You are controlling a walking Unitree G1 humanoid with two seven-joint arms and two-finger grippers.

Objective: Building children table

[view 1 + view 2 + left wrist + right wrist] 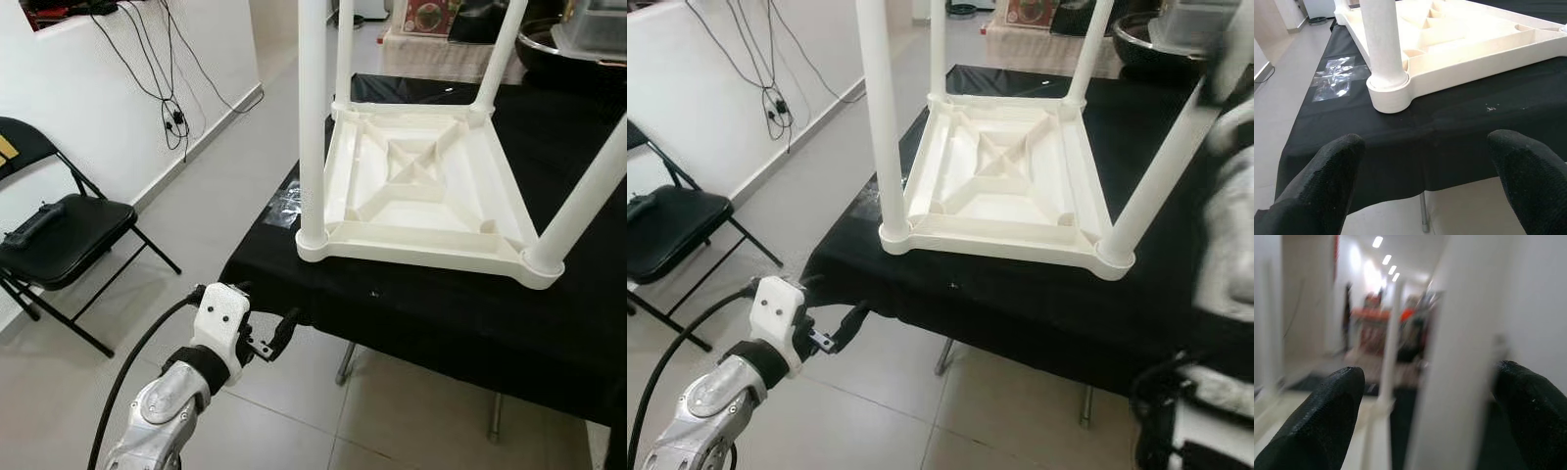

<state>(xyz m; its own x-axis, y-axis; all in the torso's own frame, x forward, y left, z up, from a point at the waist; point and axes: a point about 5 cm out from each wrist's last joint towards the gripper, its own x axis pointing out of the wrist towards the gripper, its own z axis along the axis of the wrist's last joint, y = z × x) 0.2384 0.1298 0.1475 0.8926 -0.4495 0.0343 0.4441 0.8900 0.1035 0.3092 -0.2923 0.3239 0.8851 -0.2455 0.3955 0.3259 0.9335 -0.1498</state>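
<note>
White plastic children's table (421,186) lies upside down on a black-covered table (441,304), four legs pointing up. All legs are cut off by the edges of the eye views. Near-left leg (313,127) sits in its corner socket; near-right leg (583,201) leans outward to the right.

Left gripper (266,343) hangs off the near-left edge of the black cloth, a little above tabletop height, apart from the white table. Fingers (1327,181) spread wide, nothing between them.

Right gripper (1427,406): fingers parted, a blurred white leg (1449,367) standing between them; contact cannot be made out. Right arm is only a blurred shape at the right edge of the right eye view.

Crinkled clear plastic (1334,83) lies on the cloth just left of the near-left leg. Black folding chair (59,240) on the floor, far left, by the wall; a dark object on its seat is too unclear to name.
</note>
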